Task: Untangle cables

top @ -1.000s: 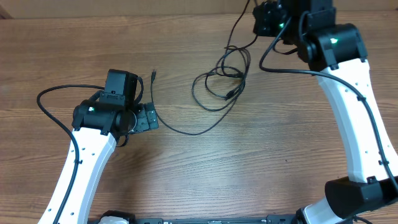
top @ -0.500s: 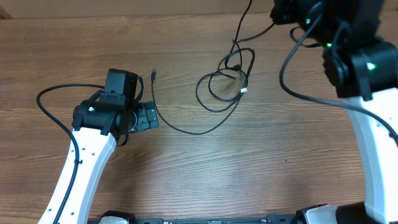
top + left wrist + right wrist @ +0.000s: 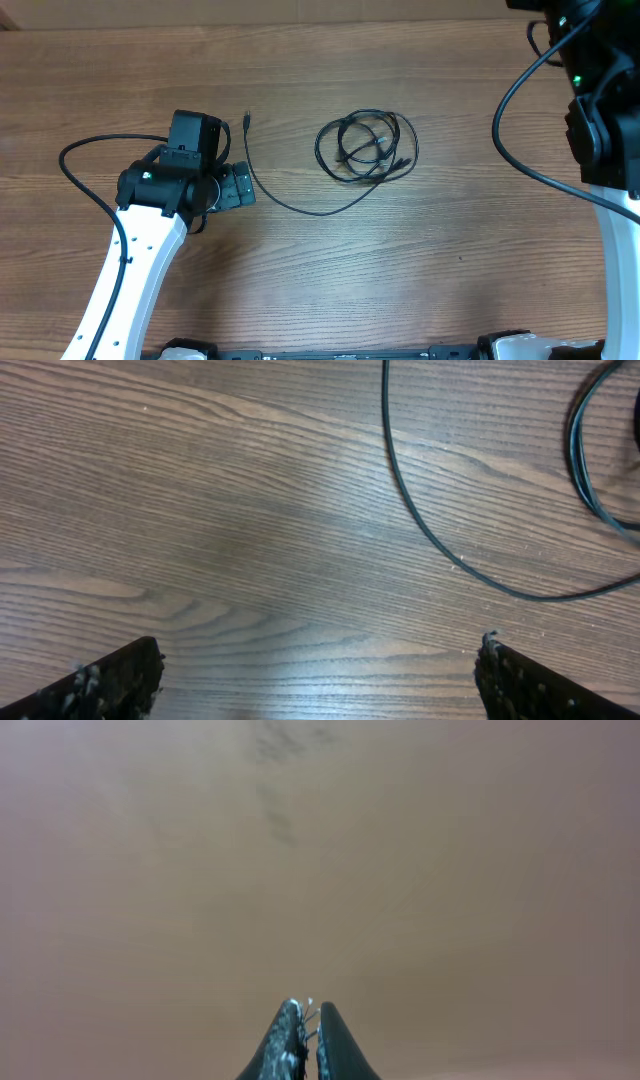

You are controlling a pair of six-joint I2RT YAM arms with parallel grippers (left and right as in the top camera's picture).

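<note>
My left claw (image 3: pixel 318 660) waits spread wide and empty, left of centre on the table (image 3: pixel 300 280). Past it, toward the far edge, the cables (image 3: pixel 365 148) have just dropped back into a coil, still tangled. They slipped from my right claw (image 3: pixel 308 1015), now pinched shut on nothing.

Matt grained wooden table (image 3: pixel 300 290); smooth black cables (image 3: pixel 365 148); glossy white plastic left arm (image 3: pixel 130 270)

black cables (image 3: pixel 366 150), coiled, one strand trailing left
</note>
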